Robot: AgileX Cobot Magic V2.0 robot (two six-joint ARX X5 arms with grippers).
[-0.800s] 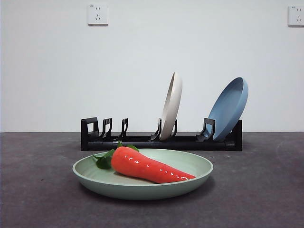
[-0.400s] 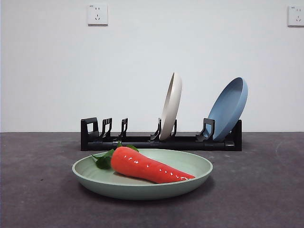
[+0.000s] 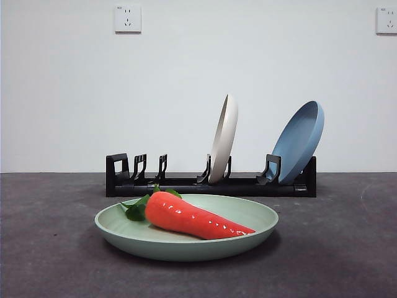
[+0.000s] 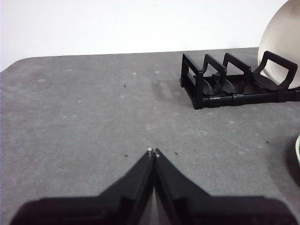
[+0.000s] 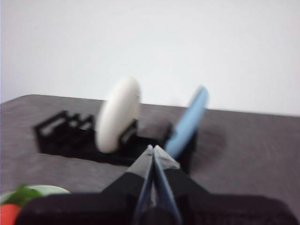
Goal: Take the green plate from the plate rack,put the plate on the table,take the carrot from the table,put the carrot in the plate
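Carrot: the glossy orange-red tapered toy carrot [image 3: 192, 218] is seen lying in the round pale sage-green plate [image 3: 257, 222], leaves toward the rack's vacant end.
Plate: set flat on the dark grey matte counter [image 3: 49, 248], in front of the long low black plastic plate rack [image 3: 186, 184].
Rack: a cream-white plate [image 3: 223, 138] and a blue plate [image 3: 299, 141] are held upright.
Left pincer [image 4: 153, 152]: jaws pressed together, nothing gripped, held over bare counter.
Right pincer [image 5: 153, 149]: jaws closed, nothing gripped, pointed at the rack; view blurred.

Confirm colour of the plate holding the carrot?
Pale sage green plate, with the orange-red carrot on it; clearest in the front view.
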